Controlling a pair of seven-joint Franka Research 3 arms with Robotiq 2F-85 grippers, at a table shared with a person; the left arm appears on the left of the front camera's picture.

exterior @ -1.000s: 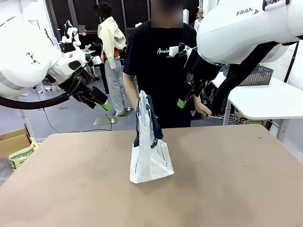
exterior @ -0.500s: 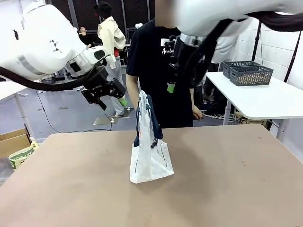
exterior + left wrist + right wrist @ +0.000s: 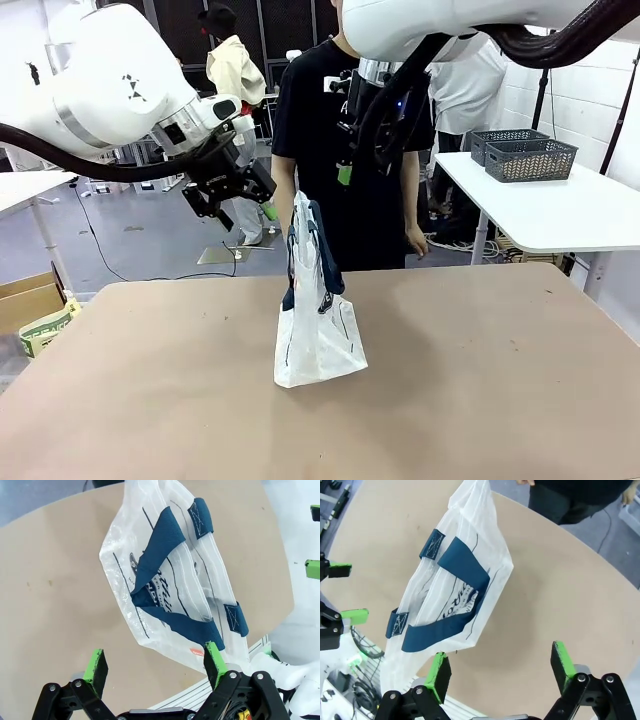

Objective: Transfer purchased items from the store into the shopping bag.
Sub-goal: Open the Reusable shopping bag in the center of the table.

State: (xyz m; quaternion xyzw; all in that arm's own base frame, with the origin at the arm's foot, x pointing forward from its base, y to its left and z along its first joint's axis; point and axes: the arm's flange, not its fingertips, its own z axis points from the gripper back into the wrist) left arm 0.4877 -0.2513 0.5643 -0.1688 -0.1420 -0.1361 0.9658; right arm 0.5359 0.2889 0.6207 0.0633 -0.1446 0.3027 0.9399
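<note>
The shopping bag, clear plastic with navy strap handles, stands upright in the middle of the brown table. My left gripper hangs open up and to the left of the bag's top. My right gripper hangs open above and just right of the bag's top. In the left wrist view the open gripper looks down on the bag. In the right wrist view the open gripper frames the bag from the other side. Nothing is held. The purchased items are out of view.
A person in a black T-shirt stands at the far edge, one hand low by the table. Two dark grey slotted baskets sit on a white side table at the back right; I cannot tell whether either is the store.
Both arms have swung in toward the middle. The left gripper moved right and the right gripper moved left, both ending near the bag's top. The bag has not moved.
</note>
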